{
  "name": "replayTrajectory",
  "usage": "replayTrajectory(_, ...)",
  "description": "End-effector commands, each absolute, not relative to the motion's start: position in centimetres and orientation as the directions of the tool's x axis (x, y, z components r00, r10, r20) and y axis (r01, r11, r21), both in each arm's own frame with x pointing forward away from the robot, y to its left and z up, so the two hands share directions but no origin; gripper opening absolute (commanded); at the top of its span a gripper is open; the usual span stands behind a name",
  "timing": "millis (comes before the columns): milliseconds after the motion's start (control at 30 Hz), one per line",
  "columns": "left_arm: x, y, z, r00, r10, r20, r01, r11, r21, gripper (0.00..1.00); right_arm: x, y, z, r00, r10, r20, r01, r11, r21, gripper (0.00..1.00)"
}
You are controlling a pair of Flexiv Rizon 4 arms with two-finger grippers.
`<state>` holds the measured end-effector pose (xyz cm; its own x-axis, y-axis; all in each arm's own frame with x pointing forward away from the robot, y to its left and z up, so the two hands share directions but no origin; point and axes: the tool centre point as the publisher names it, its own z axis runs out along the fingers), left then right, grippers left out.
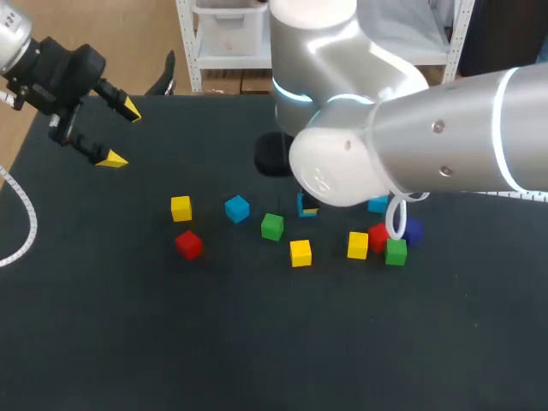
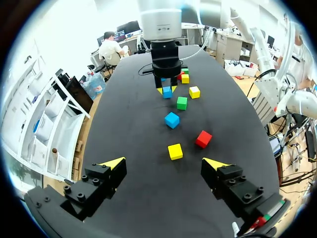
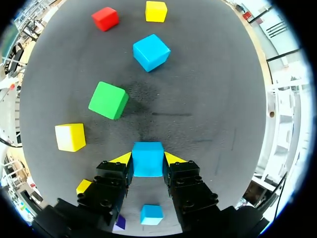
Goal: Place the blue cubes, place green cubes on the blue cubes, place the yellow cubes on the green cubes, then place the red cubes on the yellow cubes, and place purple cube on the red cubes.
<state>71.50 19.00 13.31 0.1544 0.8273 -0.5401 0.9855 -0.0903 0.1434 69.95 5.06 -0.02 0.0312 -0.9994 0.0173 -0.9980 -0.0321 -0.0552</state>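
My right gripper (image 3: 147, 161) is shut on a blue cube (image 3: 147, 157), which peeks out under the right arm (image 1: 306, 206) near the table's middle. I cannot tell whether that cube touches the table. Left of it or nearer to me lie a green cube (image 3: 108, 100), a second blue cube (image 3: 151, 52), a yellow cube (image 3: 70, 137), and farther off a red cube (image 3: 105, 18) and a yellow one (image 3: 156, 11). Right of the arm sit a third blue cube (image 1: 378, 204), yellow (image 1: 358, 245), red (image 1: 378, 237), green (image 1: 396, 251) and purple (image 1: 413, 229) cubes. My left gripper (image 1: 120, 134) hangs open and empty at the far left.
The cubes form a loose row across the dark table (image 1: 282, 342). In the left wrist view the nearest are a yellow cube (image 2: 175, 151) and a red cube (image 2: 203, 139), well ahead of the left gripper (image 2: 164, 163). A white cable (image 1: 21, 214) lies at the left edge.
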Motion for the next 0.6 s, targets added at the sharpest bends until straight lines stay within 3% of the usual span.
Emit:
replayTrajectory(33,71.55,19.03,13.27,0.156,0.827,-0.540,0.985,-0.092,0.144,1.00,70.29,5.10,-0.10,0.029,-0.999,0.015,-0.998,-0.030,-0.049,0.00)
replayTrajectory(600,71.55,19.03,13.27,0.156,0.827,-0.540,0.985,-0.092,0.144,1.00,70.44,5.13,-0.28,0.024,-1.000,0.010,-0.999,-0.025,-0.043,0.00)
